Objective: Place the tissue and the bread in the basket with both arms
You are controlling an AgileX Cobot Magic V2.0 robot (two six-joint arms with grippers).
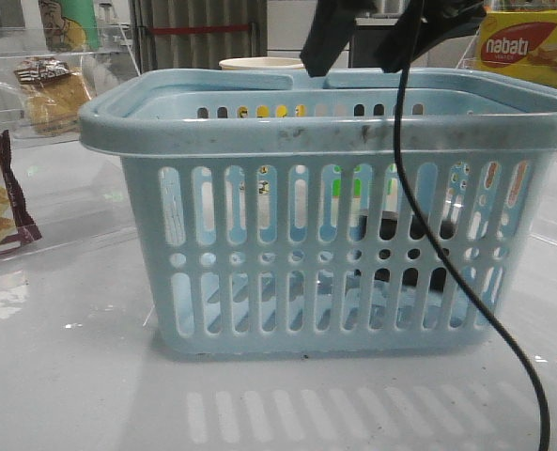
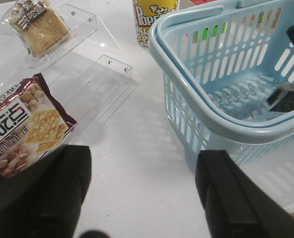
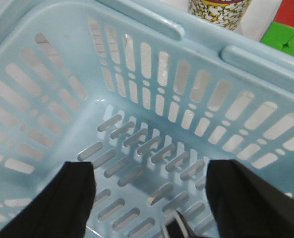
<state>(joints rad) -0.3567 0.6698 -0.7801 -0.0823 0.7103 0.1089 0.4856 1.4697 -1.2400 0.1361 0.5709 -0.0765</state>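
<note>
- The tissue (image 1: pixel 397 252), a small black pack, is falling to the floor of the blue basket (image 1: pixel 334 132).
- The right gripper (image 3: pixel 151 198) hangs over it, fingers spread and empty.
- The bread (image 2: pixel 39 29) sits on a clear shelf (image 2: pixel 82 20) beside the basket.
- The left gripper (image 2: pixel 142 191), fingers spread, must likely reach it next.

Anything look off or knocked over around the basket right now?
Nothing stands out. The basket sits upright and unbroken, the tissue is falling to its floor, and the bread rests undisturbed on its clear stand. No spills.
</note>
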